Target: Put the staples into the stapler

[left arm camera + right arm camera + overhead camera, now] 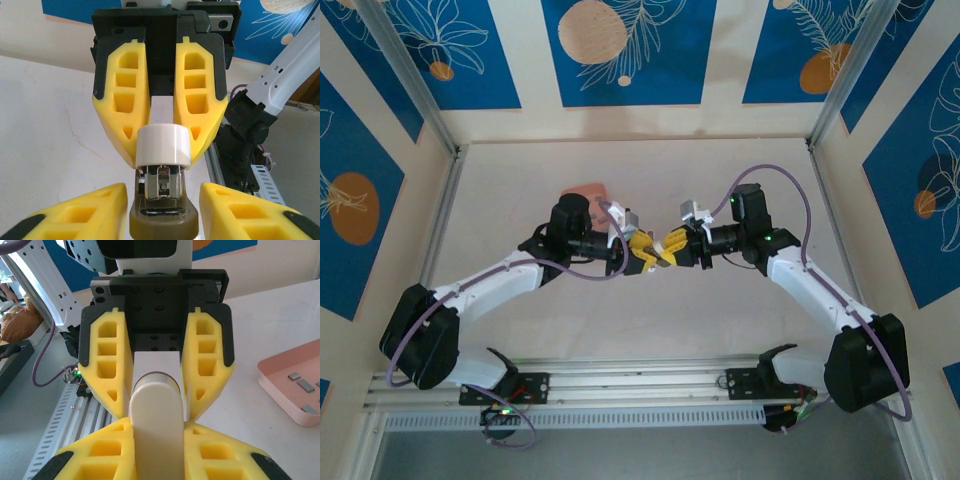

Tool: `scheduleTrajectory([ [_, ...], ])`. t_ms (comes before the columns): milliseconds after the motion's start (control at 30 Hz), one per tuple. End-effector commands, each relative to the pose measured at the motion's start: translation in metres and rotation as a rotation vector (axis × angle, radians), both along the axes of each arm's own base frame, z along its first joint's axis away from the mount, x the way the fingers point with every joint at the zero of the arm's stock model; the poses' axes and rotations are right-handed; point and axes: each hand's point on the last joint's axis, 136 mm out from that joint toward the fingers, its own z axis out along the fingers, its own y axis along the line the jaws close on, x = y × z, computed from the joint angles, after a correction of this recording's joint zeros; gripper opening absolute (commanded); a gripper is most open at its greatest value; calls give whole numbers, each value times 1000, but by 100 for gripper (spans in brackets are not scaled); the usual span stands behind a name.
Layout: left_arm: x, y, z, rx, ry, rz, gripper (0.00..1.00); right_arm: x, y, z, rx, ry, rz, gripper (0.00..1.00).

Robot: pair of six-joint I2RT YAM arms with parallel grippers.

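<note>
Past the near rail (640,385), the two claws meet tip to tip over the middle of the table (720,330); the stapler (164,145) sits directly between the two sets of yellow fingers.

Right claw (157,430): narrow, closed on the stapler; its fingers (210,120) clamp the white rounded upper part from both sides.

Left claw (162,202): narrow; its fingers (112,200) flank the grey-brown rounded end of the stapler, one on each side; whether the pads press on that end or stand just off it cannot be told.

Between the white part and the grey-brown end a metal channel (162,182) lies exposed, facing the left claw.

Beyond the left claw, behind its wrist and well apart from the fingertips, lies the salmon-pink tray (280,390); seen from the right claw, it lies off to one side.

The staples (305,385), small grey strips, lie loose on the tray floor, apart from one another.
</note>
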Motion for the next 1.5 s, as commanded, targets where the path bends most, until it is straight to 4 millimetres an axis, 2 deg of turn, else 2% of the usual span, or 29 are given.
scheduleTrajectory([
  [0,-6,4,6,-22,-16,-26,34,-5,-2,6,18,-9,9,14],
  [100,-7,4,7,-21,-20,-26,23,-5,-2,7,19,-11,8,13],
  [167,-6,5,6,-12,-26,-21,21,-5,-2,7,18,-4,5,15],
  [200,-5,5,6,-3,-33,-15,20,-5,-2,7,14,10,-3,21],
  [300,0,9,-1,56,-64,28,17,5,-2,-2,-38,111,-100,47],
  [400,6,14,-11,136,-102,62,16,14,1,-14,-99,265,-219,61],
  [500,9,17,-20,198,-127,77,16,18,5,-25,-148,371,-320,68],
  [700,10,21,-29,274,-155,83,16,12,17,-39,-196,444,-368,74],
  [967,7,22,-31,298,-166,81,16,25,13,-55,-260,525,-473,74],
  [1133,5,23,-29,298,-180,85,16,28,-1,-74,-324,585,-540,71],
  [1400,3,25,-26,298,-187,86,16,32,-39,-109,-330,735,-674,70],
  [1467,4,25,-27,304,-184,90,16,31,-41,-109,-306,760,-669,70],
])
